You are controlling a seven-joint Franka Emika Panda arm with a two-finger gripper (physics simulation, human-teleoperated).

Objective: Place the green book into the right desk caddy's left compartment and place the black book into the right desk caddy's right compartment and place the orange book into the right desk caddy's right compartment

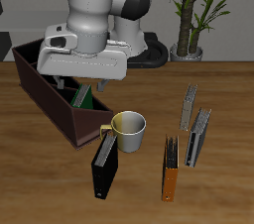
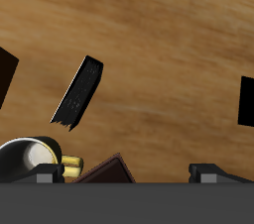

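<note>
Black book (image 1: 104,162), orange book (image 1: 171,175), maroon caddy (image 1: 55,104).

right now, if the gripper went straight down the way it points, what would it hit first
Most likely the bare table: the gripper hangs just in front of the desk caddy's near end, where the green book pokes out. Depth is unclear, so it could be the book or the caddy's rim first.

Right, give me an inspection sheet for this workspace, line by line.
Surface: brown wood-grain table.
Job's things: dark green book inside the long maroon desk caddy, compartment unclear; black hardback book and slim orange book upright on the table.
Clutter: cream mug; slim grey book; second slim grey book.
Grippers: claw open, empty, above the table in front of the caddy.
Cables: nothing seen.
Surroundings: potted plant behind the table.
</note>
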